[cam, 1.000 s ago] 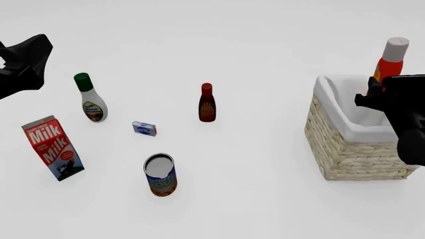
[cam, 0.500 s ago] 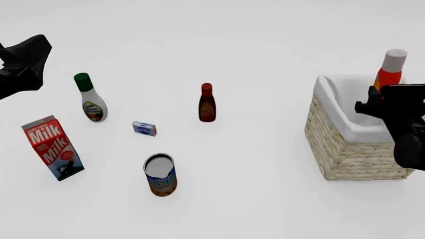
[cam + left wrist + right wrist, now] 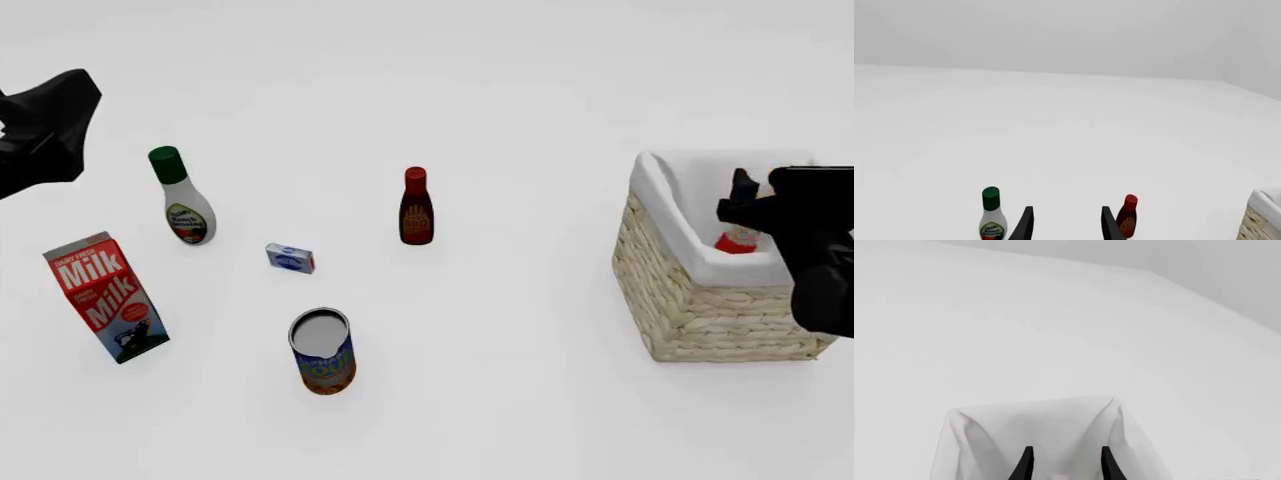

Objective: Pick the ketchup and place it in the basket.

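The ketchup (image 3: 734, 240) shows only as a small red-orange patch inside the basket (image 3: 707, 310), low against the white liner; most of it is hidden by my right arm. My right gripper (image 3: 742, 200) hangs over the basket, open and empty. In the right wrist view its fingers (image 3: 1026, 465) stand apart above the liner (image 3: 987, 440). My left gripper (image 3: 54, 110) is raised at the far left, open and empty; its fingers (image 3: 1025, 227) point across the table.
A white bottle with a green cap (image 3: 182, 198) and a small dark-red bottle (image 3: 416, 207) stand mid-table. A milk carton (image 3: 107, 298), a can (image 3: 322, 350) and a small blue-white box (image 3: 290, 258) sit nearer the front left.
The ketchup was held high over the basket's far edge; it has gone down and now lies inside the basket. My right gripper has let go of it. The left arm stayed put.
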### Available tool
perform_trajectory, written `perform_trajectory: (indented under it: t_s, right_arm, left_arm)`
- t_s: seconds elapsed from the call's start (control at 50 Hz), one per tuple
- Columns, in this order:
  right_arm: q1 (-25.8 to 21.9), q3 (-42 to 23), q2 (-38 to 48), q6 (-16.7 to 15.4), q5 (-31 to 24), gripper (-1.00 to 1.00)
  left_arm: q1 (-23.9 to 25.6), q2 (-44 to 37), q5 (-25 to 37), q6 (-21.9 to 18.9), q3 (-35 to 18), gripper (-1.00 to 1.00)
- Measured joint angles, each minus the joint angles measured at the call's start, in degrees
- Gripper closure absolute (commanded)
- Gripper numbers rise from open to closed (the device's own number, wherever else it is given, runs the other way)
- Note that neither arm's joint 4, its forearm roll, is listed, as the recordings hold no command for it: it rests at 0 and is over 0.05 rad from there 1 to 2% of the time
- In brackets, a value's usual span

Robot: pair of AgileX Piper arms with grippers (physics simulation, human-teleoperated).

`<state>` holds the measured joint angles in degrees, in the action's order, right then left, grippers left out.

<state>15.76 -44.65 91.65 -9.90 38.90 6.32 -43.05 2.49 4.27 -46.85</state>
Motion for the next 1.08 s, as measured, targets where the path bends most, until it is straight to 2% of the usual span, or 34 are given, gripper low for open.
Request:
perform_trajectory:
  t_s: [0.18, 0.36, 0.78, 1.08]
  right_arm:
    - [-0.1, 0.5, -1.7, -0.1, -1.6, -1.00]
    - [-1.7, 0.7, -7.3, -0.4, -4.6, -1.00]
    - [-7.9, 2.3, -23.7, -1.1, -12.6, -1.00]
    - [-14.2, 5.4, -35.4, -1.1, -18.5, -1.00]
  left_arm:
    - [0.1, 0.1, 0.2, 0.1, -0.2, -1.00]
    - [0.1, 0.1, 0.3, 0.2, -0.3, -1.00]
    - [-0.1, 0.3, 0.0, 0.5, 0.2, -1.00]
    - [0.0, 0.4, -0.5, 1.2, 1.1, -1.00]
